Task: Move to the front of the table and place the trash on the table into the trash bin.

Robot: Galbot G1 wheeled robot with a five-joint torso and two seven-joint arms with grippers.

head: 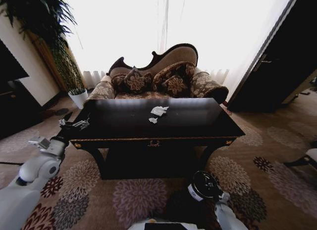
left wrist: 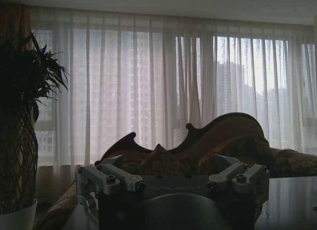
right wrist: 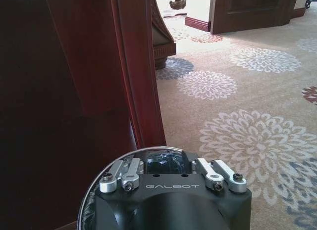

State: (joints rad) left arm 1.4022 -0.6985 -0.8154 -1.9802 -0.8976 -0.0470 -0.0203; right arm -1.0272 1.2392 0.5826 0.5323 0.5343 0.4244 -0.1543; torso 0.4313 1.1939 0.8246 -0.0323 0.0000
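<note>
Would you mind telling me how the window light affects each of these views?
Head view: the window behind the sofa is blown out, its glare streaking the table top around the paper wads. Left wrist view: backlit curtains leave sofa and plant as silhouettes. Right wrist view: carpet evenly lit, table leg shadowed.

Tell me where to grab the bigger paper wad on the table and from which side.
Pinch the paper wad across its crumpled middle, coming from above: it lies low and loose on the flat table, leaving little side to grip.

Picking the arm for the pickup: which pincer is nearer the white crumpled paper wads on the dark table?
Left pincer, at the table's left edge, nearer the white crumpled paper wads; right pincer hangs low, before the table.
</note>
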